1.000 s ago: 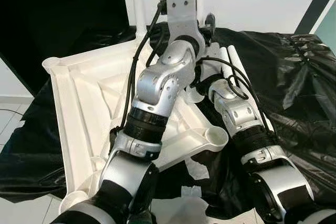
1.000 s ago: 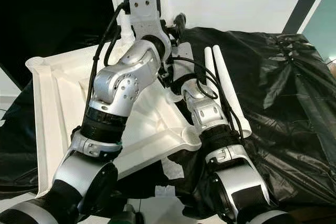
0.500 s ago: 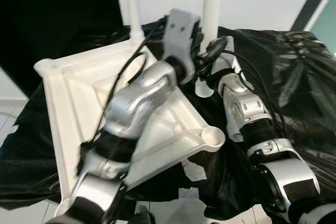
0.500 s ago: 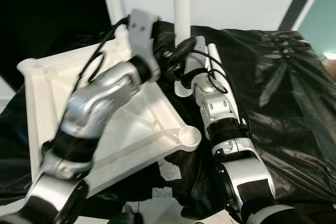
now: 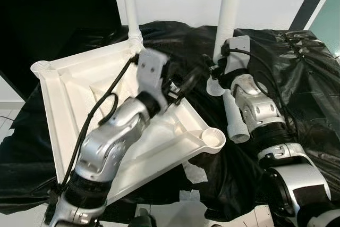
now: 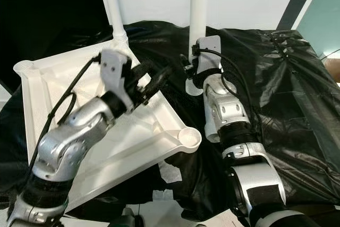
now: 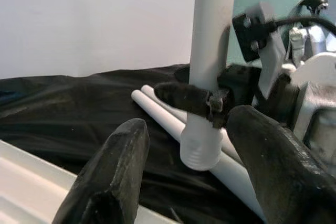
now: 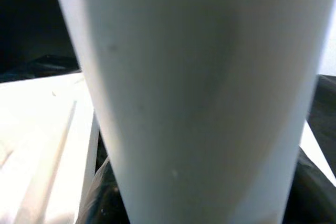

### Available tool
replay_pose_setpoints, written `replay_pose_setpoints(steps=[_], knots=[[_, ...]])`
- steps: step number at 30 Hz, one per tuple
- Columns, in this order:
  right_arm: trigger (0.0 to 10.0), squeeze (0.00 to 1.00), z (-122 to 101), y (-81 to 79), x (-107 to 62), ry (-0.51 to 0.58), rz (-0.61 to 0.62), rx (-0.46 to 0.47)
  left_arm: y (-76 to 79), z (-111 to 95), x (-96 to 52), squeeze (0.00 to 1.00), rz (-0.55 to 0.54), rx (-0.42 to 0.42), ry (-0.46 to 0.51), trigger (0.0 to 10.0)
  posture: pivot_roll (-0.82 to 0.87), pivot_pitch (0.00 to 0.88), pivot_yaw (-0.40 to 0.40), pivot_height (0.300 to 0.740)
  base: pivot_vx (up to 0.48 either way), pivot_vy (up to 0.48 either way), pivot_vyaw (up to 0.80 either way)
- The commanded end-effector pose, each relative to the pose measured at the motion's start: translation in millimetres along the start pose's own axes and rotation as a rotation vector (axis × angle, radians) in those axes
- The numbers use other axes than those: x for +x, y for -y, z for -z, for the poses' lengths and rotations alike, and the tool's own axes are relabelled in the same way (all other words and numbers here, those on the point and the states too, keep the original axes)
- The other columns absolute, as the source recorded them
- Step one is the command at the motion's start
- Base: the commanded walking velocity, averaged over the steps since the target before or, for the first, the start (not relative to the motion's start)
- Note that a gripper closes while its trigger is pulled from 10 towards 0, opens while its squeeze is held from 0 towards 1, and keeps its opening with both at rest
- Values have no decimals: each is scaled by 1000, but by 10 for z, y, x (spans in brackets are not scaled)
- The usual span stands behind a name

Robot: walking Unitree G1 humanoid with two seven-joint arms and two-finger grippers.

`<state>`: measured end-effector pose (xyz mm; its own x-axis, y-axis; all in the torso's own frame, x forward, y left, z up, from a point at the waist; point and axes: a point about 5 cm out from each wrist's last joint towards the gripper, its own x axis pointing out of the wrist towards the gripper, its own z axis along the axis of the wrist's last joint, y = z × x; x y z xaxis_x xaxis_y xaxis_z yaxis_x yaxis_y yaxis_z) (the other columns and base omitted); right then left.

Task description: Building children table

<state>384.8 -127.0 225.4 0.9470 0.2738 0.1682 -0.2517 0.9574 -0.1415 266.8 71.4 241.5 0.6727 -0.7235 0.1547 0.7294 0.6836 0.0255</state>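
Withdrawn left hand (image 5: 192, 78) hangs open beside right hand's (image 7: 210, 100) upright leg (image 5: 229, 19)

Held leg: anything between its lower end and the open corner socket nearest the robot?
Nothing solid shows in that gap. The right tool holds the leg upright above the black sheet, beside the tabletop. The open socket lies nearer the robot. The left tool hovers open over the tabletop's edge, close to that path.

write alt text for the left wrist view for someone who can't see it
The right gripper holds a white table leg upright above black plastic sheeting, where two more white legs lie. The left gripper's open fingers frame the foreground.
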Motion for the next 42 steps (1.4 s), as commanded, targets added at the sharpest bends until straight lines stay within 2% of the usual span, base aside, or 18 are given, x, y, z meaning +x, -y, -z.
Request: replay_pose_setpoints(steps=[1,3,8,14,21,28,31,35,37,42], knots=[[10000,0,-25,23,-25,30,0,10,80,89,-68,0,105,30,-45,10000,150,68,-41,740,0,0,0],[10000,0,-25,23,-25,30,0,10,80,89,-68,0,105,30,-45,10000,150,68,-41,740,0,0,0],[10000,0,9,2,-60,32,-19,31,84,354,-251,0,56,81,-167,10000,162,67,-50,740,0,0,0],[10000,0,21,-69,-84,45,-75,54,172,535,-455,0,84,90,-267,10000,174,71,-61,740,0,0,0],[10000,0,48,-148,-108,48,-119,38,242,606,-585,0,125,112,-326,10000,184,71,-67,740,0,0,0],[10000,0,65,-296,-177,61,-235,79,372,647,-771,0,236,88,-405,10000,194,75,-75,740,0,0,0],[10000,0,64,-345,-224,80,-305,97,411,661,-814,0,253,74,-424,10000,194,75,-75,740,0,0,0],[10000,0,64,-363,-246,88,-337,104,421,668,-827,0,255,66,-432,10000,194,75,-75,740,0,0,0],[10000,0,80,-404,-346,101,-457,114,450,686,-870,0,271,46,-464,10000,197,79,-76,740,0,0,0],[10000,0,92,-412,-390,98,-497,115,459,693,-907,0,280,48,-491,10000,196,80,-76,740,0,0,0]])
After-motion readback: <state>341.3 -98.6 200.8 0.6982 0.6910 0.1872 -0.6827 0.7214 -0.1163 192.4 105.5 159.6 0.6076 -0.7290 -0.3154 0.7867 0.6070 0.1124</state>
